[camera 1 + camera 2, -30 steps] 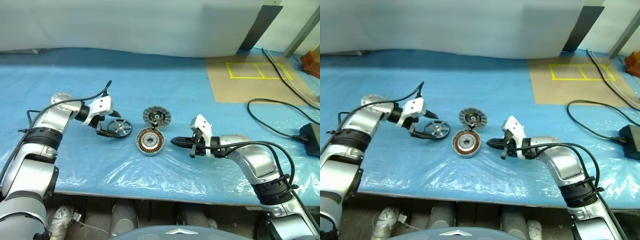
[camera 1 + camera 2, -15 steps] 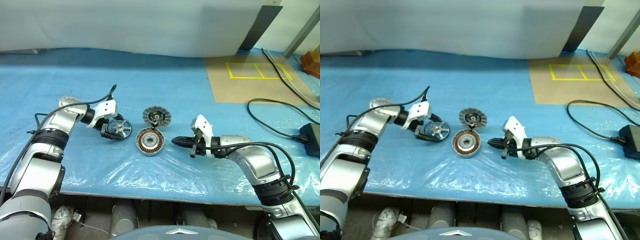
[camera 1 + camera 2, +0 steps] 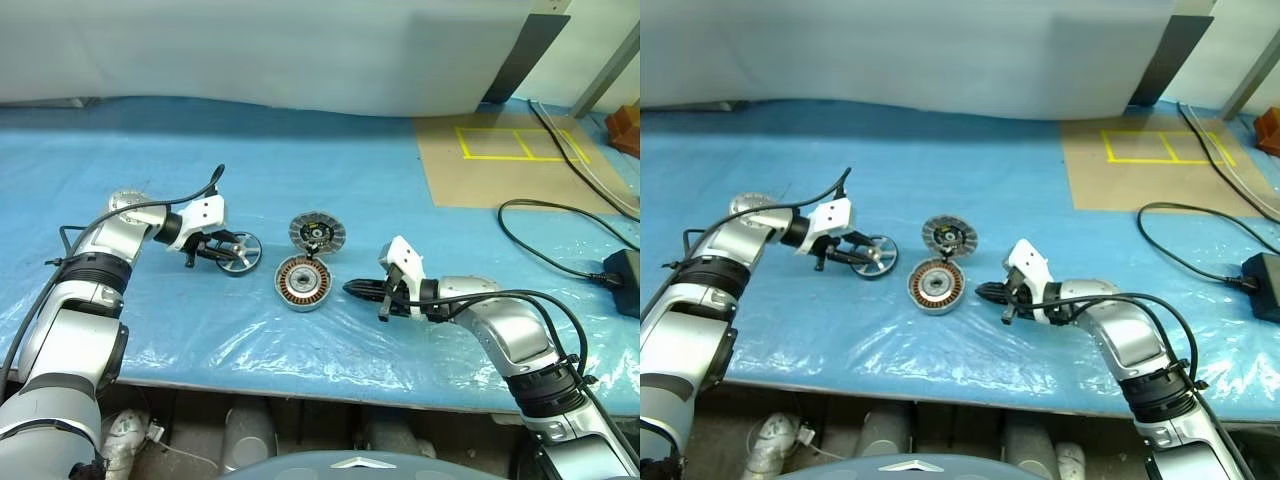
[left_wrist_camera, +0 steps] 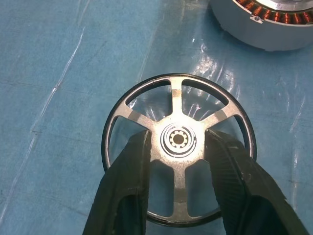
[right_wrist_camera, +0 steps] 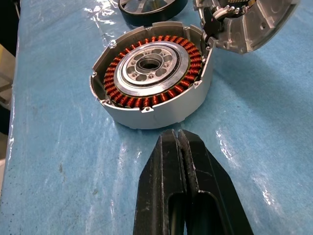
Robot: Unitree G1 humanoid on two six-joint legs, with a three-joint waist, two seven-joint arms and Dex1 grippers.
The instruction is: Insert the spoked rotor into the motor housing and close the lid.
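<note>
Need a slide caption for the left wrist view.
Left hand fingers straddle the spoked rotor hub on blue sheet; motor housing beyond.

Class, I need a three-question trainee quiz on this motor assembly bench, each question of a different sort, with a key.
1. True or false: the spoked rotor already sits inside the motor housing.
2. Which end effector has its fingers either side of the rotor's hub? A) left B) right
3. Fill in: the lid stands ____ at the housing's far edge.

Key:
1. False; it lies on the blue sheet beside the housing.
2. A; the right one is shut, pointing at the housing.
3. Open, tilted up.
</note>
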